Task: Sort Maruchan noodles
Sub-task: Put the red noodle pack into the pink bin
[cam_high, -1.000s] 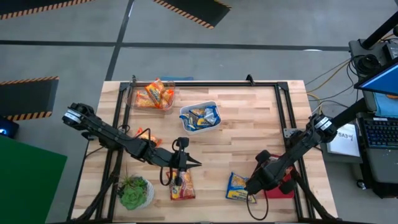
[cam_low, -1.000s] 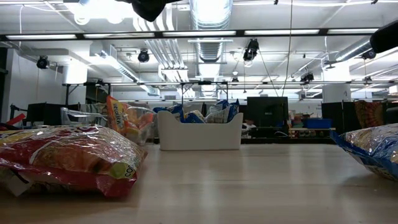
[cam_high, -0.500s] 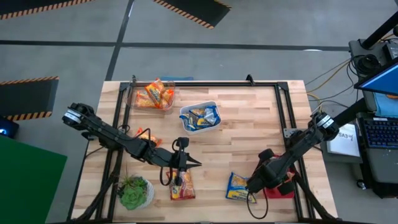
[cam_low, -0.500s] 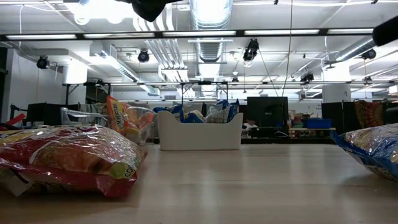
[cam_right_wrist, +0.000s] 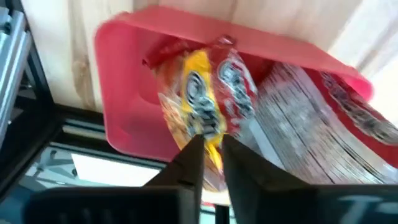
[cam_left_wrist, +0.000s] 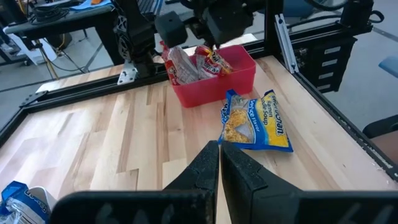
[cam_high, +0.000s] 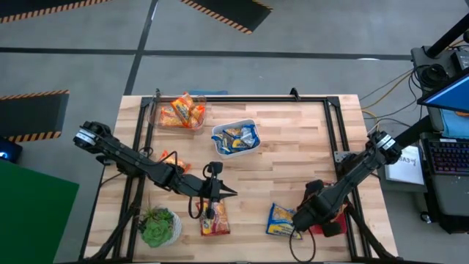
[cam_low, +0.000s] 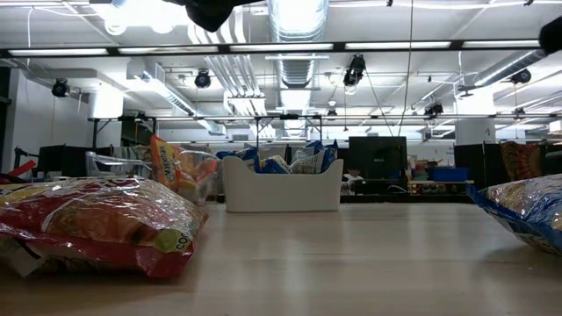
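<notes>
Sorted Maruchan packets fill three bins: orange in a clear bin point(cam_high: 182, 112), blue in a white bin point(cam_high: 236, 137), red-pink in a pink bin point(cam_high: 319, 228) at the near right corner. Loose packets lie flat on the table: a red one point(cam_high: 214, 218), a blue one point(cam_high: 281, 220) and an orange one point(cam_high: 170, 157). My left gripper point(cam_high: 231, 192) hovers shut at mid-table, just beyond the red packet and touching nothing. My right gripper point(cam_left_wrist: 214, 45) is over the pink bin point(cam_left_wrist: 239, 78), shut on a red-pink packet point(cam_right_wrist: 202, 106). My right gripper pinches a red-pink, yellow-centred packet between its two fingers at one end point(cam_right_wrist: 209, 135). It comes from above, pointing down into the pink bin. The packet hangs below the fingers point(cam_left_wrist: 214, 59) inside the bin, beside other packets standing there point(cam_right_wrist: 311, 124).
A small green potted plant point(cam_high: 159, 227) stands at the near left corner. A black metal frame point(cam_high: 242, 98) runs along the table's far, left and right sides. Bare wood lies between the white bin and the right rail. The low view shows the red packet point(cam_low: 88, 219) and blue packet point(cam_low: 527, 211) up close.
My right arm has shifted a little toward the near right corner, so that it covers more of the pink bin. The left arm and the loose packets have kept still.
</notes>
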Available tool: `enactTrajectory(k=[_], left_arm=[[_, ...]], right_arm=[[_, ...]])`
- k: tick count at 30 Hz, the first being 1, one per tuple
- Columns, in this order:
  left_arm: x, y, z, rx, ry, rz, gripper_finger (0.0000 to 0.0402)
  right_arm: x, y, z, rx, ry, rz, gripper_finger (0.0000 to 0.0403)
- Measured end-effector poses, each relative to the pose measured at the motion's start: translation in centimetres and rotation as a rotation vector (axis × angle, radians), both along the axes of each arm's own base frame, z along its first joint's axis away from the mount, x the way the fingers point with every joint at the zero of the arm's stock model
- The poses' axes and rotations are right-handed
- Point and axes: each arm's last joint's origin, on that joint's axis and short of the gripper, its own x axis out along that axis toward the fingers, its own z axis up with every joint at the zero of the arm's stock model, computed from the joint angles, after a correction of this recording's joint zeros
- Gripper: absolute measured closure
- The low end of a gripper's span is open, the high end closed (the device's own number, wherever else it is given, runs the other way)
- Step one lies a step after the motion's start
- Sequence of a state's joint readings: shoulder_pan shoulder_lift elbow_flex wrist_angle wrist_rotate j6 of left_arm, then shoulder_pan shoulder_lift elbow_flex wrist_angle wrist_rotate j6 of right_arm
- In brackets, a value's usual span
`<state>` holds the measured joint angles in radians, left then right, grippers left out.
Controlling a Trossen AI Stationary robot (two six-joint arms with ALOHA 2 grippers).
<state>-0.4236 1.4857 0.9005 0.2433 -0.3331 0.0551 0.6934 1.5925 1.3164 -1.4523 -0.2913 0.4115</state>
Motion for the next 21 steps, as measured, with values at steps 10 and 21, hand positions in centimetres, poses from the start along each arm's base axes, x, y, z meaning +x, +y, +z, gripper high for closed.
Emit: enactTrajectory(k=[10, 21], left_arm=[[0.0, 0.0, -0.1, -0.009, 0.007, 0.003, 0.0402], [0.0, 0.0, 0.0, -0.01, 0.006, 0.003, 0.0402]], right_arm=[[-1.4, 0.7, -3.6, -0.029, -0.003, -0.048, 0.0394], [-1.5, 0.8, -4.7, -0.024, -0.028, -0.094, 0.0394]])
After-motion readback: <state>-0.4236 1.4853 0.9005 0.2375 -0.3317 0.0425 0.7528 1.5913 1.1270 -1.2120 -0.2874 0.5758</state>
